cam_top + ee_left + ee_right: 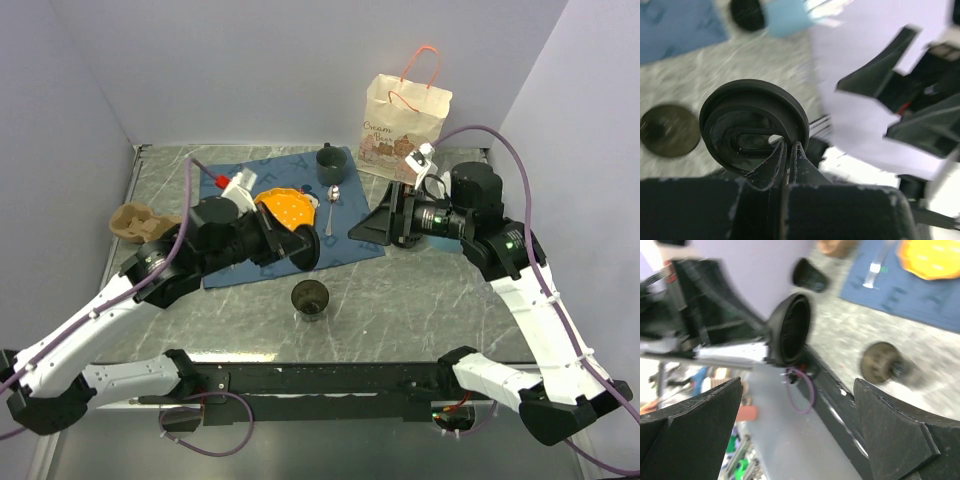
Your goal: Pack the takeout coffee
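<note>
Left gripper (786, 152) pinched tight on the rim of the lid (747, 100), which stands on edge, apart from the uncovered cup (310, 298) on the table; right gripper (380, 225) spread wide, empty. Risk: the narrow edge pinch may let the lid swivel and seat crookedly

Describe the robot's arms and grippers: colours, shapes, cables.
The left arm and right arm have white shells, black joints and a purple cable looping along each. The left gripper and right gripper have matte black, wedge-shaped fingers. A green light shows on the right arm.
</note>
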